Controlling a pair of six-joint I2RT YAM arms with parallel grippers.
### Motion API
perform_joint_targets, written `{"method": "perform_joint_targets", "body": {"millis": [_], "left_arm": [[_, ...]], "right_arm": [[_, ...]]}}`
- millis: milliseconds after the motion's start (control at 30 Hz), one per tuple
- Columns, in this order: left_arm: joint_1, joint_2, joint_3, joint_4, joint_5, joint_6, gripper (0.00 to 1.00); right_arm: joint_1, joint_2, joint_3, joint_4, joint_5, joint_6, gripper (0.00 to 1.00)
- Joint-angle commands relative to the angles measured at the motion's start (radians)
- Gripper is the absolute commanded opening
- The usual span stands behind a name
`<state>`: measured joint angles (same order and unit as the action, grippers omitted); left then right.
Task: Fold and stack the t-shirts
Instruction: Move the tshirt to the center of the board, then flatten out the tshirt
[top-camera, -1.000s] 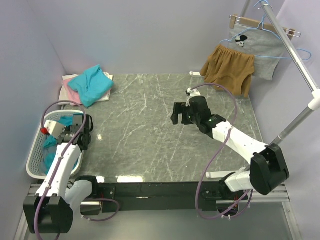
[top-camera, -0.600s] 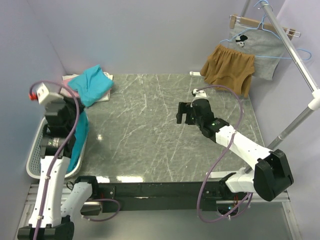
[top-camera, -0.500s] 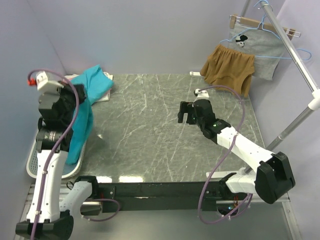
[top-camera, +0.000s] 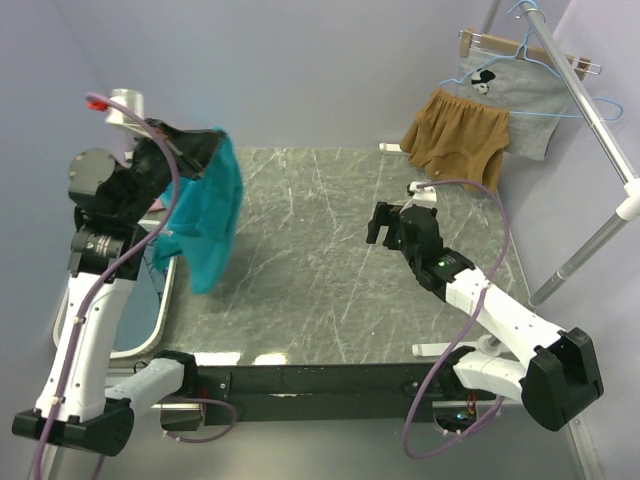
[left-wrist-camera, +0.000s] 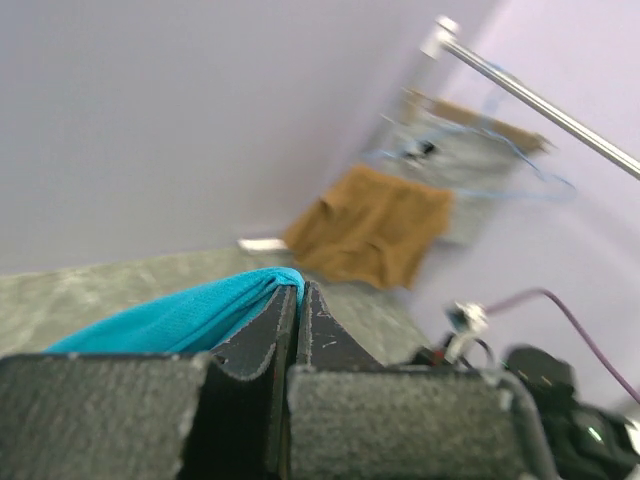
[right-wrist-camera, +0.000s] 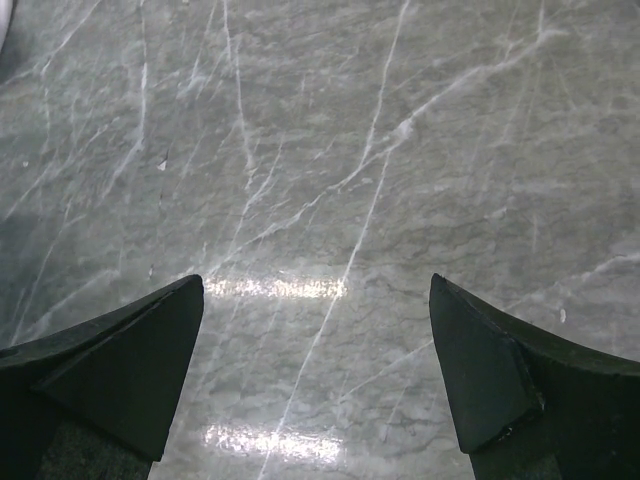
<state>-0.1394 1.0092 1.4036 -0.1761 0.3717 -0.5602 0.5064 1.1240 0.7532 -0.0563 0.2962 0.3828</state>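
A teal t-shirt (top-camera: 212, 215) hangs in the air over the table's left side, pinched at its top edge by my left gripper (top-camera: 205, 146), which is raised high. In the left wrist view the jaws of this gripper (left-wrist-camera: 298, 290) are shut on a fold of the teal t-shirt (left-wrist-camera: 180, 315). My right gripper (top-camera: 385, 225) hovers open over the middle right of the marble table (top-camera: 320, 260). In the right wrist view its fingers (right-wrist-camera: 150, 345) stand wide apart with only bare table (right-wrist-camera: 330, 150) between them.
A white laundry basket (top-camera: 150, 335) sits on the table's left end below the left arm. Tan-brown shorts (top-camera: 455, 135) and a grey printed garment (top-camera: 510, 95) hang from a metal rail (top-camera: 590, 110) at the back right.
My left arm has risen out of the basket and swung toward the table, lifting the teal t-shirt into the air. The right gripper has drifted slightly right, still open.
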Motion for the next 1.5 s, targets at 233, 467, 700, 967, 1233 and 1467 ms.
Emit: {"method": "perform_joint_targets", "body": {"millis": [233,467,700,967,1233,1467], "left_arm": [[-0.368,0.118,-0.432,0.305,-0.102,0.045,0.09],[-0.569,0.376,-0.514,0.382,-0.319,0.068,0.99],[-0.557,0.394,-0.468,0.320,-0.747,0.034,0.99],[-0.264,0.468,-0.448,0.262,-0.677,-0.017,0.99],[-0.232,0.474,-0.546,0.220,-0.650,-0.049,0.99],[-0.232,0.525,-0.588,0.201,-0.588,-0.043,0.99]], "right_arm": [[-0.034,-0.084,-0.049,0.029,0.057,0.099,1.00],[-0.043,-0.084,-0.031,0.010,-0.046,0.102,1.00],[-0.040,0.040,0.014,0.049,-0.285,0.097,1.00],[-0.037,0.397,0.156,0.044,-0.365,0.057,1.00],[0.053,0.556,0.264,0.011,-0.413,-0.028,1.00],[0.121,0.701,0.414,-0.131,-0.316,-0.128,1.00]]}}
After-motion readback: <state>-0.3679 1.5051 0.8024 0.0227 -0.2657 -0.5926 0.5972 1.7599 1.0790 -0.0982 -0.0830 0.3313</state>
